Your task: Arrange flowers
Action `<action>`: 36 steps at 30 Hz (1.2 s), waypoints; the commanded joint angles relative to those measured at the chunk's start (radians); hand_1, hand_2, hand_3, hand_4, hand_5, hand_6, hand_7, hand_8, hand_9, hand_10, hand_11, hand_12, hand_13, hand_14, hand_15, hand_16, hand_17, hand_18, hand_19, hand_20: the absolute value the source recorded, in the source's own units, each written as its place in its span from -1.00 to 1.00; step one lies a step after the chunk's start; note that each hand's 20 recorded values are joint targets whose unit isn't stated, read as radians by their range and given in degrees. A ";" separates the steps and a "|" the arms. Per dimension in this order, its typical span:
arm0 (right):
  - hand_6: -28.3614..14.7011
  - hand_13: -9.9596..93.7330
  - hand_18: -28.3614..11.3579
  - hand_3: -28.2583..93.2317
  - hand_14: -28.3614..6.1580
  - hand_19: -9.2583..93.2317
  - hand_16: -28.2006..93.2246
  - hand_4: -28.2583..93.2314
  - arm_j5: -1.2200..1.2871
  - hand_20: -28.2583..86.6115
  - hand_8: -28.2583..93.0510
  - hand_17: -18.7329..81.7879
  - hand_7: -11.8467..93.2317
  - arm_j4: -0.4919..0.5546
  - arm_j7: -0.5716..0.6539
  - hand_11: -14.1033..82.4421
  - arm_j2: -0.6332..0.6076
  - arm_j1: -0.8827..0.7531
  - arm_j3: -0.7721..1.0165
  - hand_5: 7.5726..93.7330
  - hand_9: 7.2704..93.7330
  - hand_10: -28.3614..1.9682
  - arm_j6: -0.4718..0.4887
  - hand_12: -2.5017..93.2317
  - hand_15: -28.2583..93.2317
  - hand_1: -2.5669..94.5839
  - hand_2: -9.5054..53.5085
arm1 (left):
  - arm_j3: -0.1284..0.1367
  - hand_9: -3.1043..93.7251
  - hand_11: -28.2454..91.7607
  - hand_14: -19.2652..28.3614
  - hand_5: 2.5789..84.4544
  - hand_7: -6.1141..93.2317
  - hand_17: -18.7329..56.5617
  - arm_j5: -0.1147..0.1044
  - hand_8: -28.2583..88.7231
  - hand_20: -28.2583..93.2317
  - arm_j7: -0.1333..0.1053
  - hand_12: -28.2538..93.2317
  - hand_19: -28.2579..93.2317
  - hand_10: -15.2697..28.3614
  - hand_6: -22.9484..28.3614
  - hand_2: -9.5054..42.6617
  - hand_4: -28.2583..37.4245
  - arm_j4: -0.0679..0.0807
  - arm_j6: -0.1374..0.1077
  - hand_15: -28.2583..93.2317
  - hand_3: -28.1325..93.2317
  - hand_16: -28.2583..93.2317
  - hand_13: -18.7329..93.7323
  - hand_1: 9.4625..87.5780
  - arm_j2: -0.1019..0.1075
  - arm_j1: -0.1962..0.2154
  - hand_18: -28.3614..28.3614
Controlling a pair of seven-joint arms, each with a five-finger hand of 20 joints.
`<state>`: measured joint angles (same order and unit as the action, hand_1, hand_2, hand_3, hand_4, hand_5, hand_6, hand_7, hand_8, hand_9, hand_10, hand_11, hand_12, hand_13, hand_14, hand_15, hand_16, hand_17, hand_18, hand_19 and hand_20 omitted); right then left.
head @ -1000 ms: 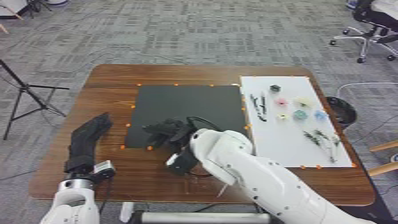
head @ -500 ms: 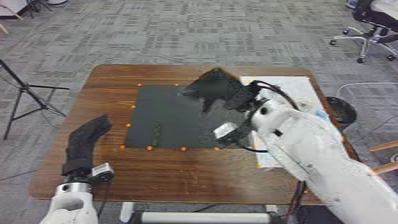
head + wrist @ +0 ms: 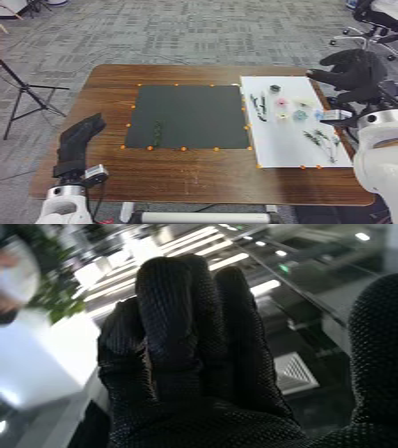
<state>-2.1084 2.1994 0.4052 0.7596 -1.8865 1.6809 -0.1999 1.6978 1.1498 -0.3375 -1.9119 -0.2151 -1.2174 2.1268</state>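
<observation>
Your right robot hand (image 3: 361,73), at far right, has fingers straight and thumb apart; descend squarely over the flowers (image 3: 300,115) on the right-hand sheet (image 3: 277,147), pinch one lightly, clear neighbours, and set it beside the sprig (image 3: 158,134).

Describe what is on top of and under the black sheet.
One green sprig lies on the black sheet, left of its middle, towards the robot's side. Anything beneath the sheet is covered and cannot be seen.
</observation>
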 commanded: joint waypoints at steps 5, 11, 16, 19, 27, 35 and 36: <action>-0.03 0.66 -0.73 0.38 0.10 0.93 0.04 -0.76 -0.094 0.53 -0.55 0.21 -0.53 -0.102 0.098 -0.10 0.050 -0.185 0.017 0.25 0.43 -0.27 0.054 -0.30 0.52 -0.37 -1.00 | 0.006 0.04 -0.20 0.52 0.14 -0.63 -0.40 0.040 -0.64 -0.26 0.004 -0.34 -0.30 0.33 0.05 -0.50 -1.00 -0.012 0.036 -0.21 0.66 -0.49 0.02 -0.63 -0.014 0.017 0.50; -0.02 0.67 -0.72 0.38 0.16 0.96 0.05 -0.75 -0.100 0.52 -0.55 0.24 -0.52 -0.138 0.111 -0.05 0.061 -0.210 0.047 0.22 0.42 -0.28 0.114 -0.26 0.54 -0.36 -1.00 | 0.012 0.04 -0.20 0.53 0.14 -0.64 -0.40 0.045 -0.64 -0.26 0.008 -0.34 -0.30 0.33 0.06 -0.49 -1.00 -0.018 0.045 -0.20 0.65 -0.49 0.02 -0.63 -0.017 0.025 0.50; 0.02 0.67 -0.73 0.37 0.16 0.97 0.06 -0.75 -0.120 0.52 -0.55 0.24 -0.51 -0.156 0.117 -0.08 0.067 -0.220 0.046 0.18 0.39 -0.29 0.139 -0.26 0.54 -0.37 -1.00 | 0.012 0.04 -0.20 0.53 0.14 -0.63 -0.40 0.048 -0.64 -0.26 0.014 -0.34 -0.30 0.34 0.05 -0.49 -1.00 -0.017 0.056 -0.20 0.65 -0.49 0.02 -0.64 -0.018 0.023 0.50; 0.01 0.67 -0.73 0.36 0.17 0.97 0.06 -0.75 -0.131 0.52 -0.55 0.24 -0.51 -0.156 0.118 -0.09 0.072 -0.227 0.042 0.17 0.39 -0.29 0.173 -0.26 0.54 -0.34 -1.00 | 0.015 0.04 -0.20 0.53 0.14 -0.63 -0.40 0.054 -0.64 -0.26 0.015 -0.34 -0.30 0.34 0.05 -0.49 -1.00 -0.022 0.058 -0.20 0.65 -0.49 0.02 -0.64 -0.021 0.028 0.50; -0.01 0.72 -0.64 0.37 0.32 0.99 0.07 -0.75 -0.173 0.51 -0.54 0.31 -0.49 -0.171 0.132 -0.01 0.074 -0.227 -0.012 0.19 0.42 -0.18 0.188 -0.23 0.55 -0.25 -1.00 | 0.012 0.04 -0.20 0.53 0.13 -0.63 -0.40 0.062 -0.64 -0.26 0.023 -0.34 -0.30 0.34 0.05 -0.49 -1.00 -0.029 0.068 -0.21 0.65 -0.49 0.02 -0.65 -0.029 0.035 0.50; 0.02 0.79 -0.52 0.39 0.44 1.00 0.08 -0.79 -0.184 0.54 -0.55 0.42 -0.36 -0.186 0.154 0.14 0.076 -0.209 -0.056 0.20 0.49 -0.02 0.164 -0.18 0.56 -0.06 -1.00 | 0.011 0.05 -0.20 0.54 0.13 -0.63 -0.40 0.061 -0.64 -0.26 0.028 -0.34 -0.30 0.33 0.05 -0.48 -1.00 -0.028 0.071 -0.20 0.65 -0.49 0.02 -0.65 -0.031 0.032 0.50; 0.03 0.81 -0.50 0.40 0.46 1.00 0.07 -0.79 -0.185 0.54 -0.55 0.44 -0.33 -0.185 0.157 0.16 0.078 -0.206 -0.055 0.21 0.51 -0.01 0.176 -0.17 0.56 -0.02 -1.00 | 0.011 0.05 -0.20 0.54 0.13 -0.63 -0.40 0.063 -0.64 -0.26 0.028 -0.34 -0.30 0.34 0.04 -0.48 -1.00 -0.027 0.073 -0.20 0.65 -0.49 0.02 -0.65 -0.031 0.030 0.50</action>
<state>-2.2672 2.0254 0.5386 0.8308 -2.0984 1.6503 -0.0123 1.7095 1.2081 -0.3193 -1.9329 -0.1575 -1.2386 2.1503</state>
